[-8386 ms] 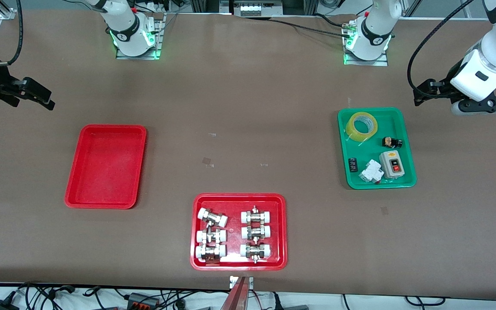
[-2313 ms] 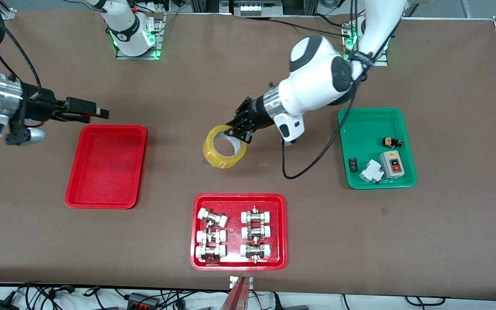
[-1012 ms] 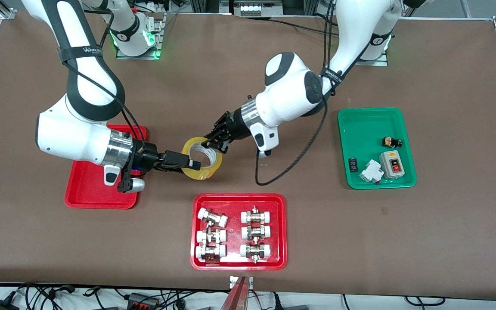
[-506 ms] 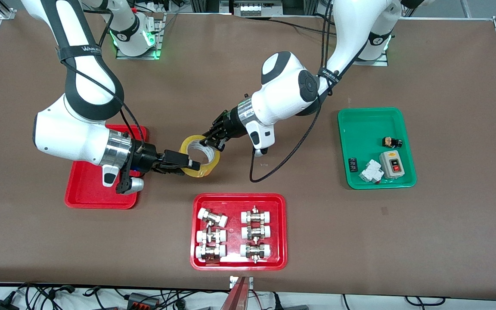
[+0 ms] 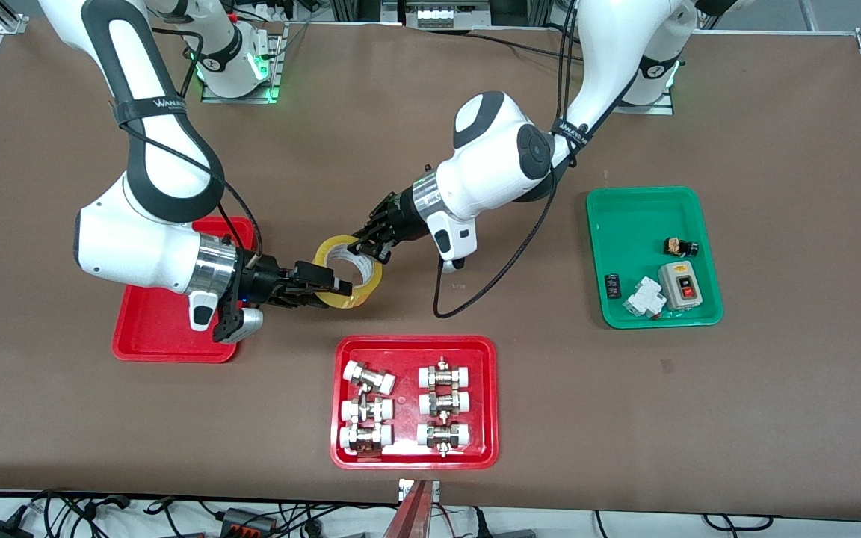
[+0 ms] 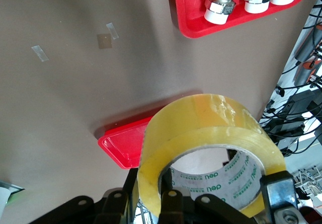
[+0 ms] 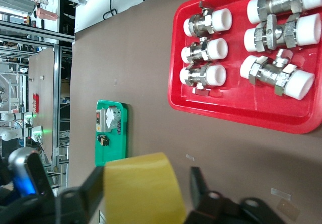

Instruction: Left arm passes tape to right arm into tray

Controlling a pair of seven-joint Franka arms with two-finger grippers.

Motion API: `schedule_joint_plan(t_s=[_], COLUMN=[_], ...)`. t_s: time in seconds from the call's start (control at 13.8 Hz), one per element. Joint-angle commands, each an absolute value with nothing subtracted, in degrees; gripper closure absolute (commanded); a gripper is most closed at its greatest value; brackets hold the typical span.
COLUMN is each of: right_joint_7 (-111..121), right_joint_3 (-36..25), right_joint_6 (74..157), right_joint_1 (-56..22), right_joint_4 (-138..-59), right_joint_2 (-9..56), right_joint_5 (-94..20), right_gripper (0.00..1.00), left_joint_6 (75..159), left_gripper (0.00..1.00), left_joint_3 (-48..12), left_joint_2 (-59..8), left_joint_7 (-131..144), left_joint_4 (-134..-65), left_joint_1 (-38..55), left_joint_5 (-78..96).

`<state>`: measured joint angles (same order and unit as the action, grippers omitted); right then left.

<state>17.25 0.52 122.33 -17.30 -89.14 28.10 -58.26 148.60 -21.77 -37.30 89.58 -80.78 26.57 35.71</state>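
The tape (image 5: 348,271) is up in the air over the middle of the table (image 5: 430,149), caught between both arms. The left hand (image 5: 368,243) is clamped on the roll's rim, one finger inside the white core and one outside, as the left wrist view shows with the roll (image 6: 209,153) filling the frame. The right hand (image 5: 323,286) meets the roll from the right arm's end, its fingers (image 7: 90,189) spread to either side of the yellow band (image 7: 143,189); they bracket it, not visibly pressed shut. The plain red tray (image 5: 146,332) lies flat toward the right arm's end of the table, partly hidden under the right arm (image 5: 139,239). The red tray with fittings (image 5: 414,344) sits near the table's front edge. The green tray (image 5: 628,217) lies toward the left arm's end.
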Motion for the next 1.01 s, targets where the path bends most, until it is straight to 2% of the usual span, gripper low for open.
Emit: schedule_joint_plan(t_s=[0.0, 0.07, 0.29, 0.36, 0.43, 0.51, 0.58, 0.8, 0.94], right_joint_7=[18.11, 17.84, 18.02, 17.93, 17.84, 17.84, 17.84, 17.58, 17.67], right_joint_3=[0.44, 0.35, 0.44, 0.35, 0.35, 0.35, 0.35, 0.18, -0.09], right_joint_6=[122.17, 122.17, 122.17, 122.17, 122.08, 121.91, 121.64, 121.55, 120.86], right_joint_1=[-17.14, -17.23, -17.05, -17.05, -16.96, -16.88, -16.79, -16.61, -15.57], right_joint_4=[-88.68, -88.59, -88.59, -88.59, -88.25, -88.07, -87.81, -87.63, -87.63], right_joint_2=[27.86, 27.69, 27.69, 27.69, 27.69, 27.69, 27.69, 27.6, 27.42], right_joint_5=[-58.54, -58.54, -58.54, -58.54, -58.62, -58.62, -58.62, -58.62, -58.54], right_gripper=[0.97, 1.0, 1.0, 1.0, 1.0, 1.0, 1.0, 1.0, 1.0], left_joint_6=[148.54, 148.54, 148.54, 148.62, 148.71, 148.62, 148.54, 147.23, 138.13], left_gripper=[0.95, 0.95, 0.94, 0.89, 0.78, 0.21, 0.0, 0.0, 0.0], left_joint_3=[-21.71, -21.71, -21.71, -21.36, -21.1, -20.83, -20.74, -21.35, -21.62], left_joint_2=[-37.18, -37.18, -37.18, -37.18, -37.26, -37.27, -37.09, -35.96, -32.71], left_joint_7=[89.21, 89.21, 89.3, 89.38, 88.78, 88.51, 87.98, 87.71, 87.28], left_joint_4=[-79.37, -79.37, -79.19, -79.28, -79.1, -79.01, -79.01, -78.4, -78.31], left_joint_1=[26.81, 26.81, 26.72, 26.72, 26.81, 26.37, 26.28, 22.35, 17.6], left_joint_5=[35.07, 35.07, 35.16, 35.16, 34.9, 34.11, 30.71, 27.77, 27.77])
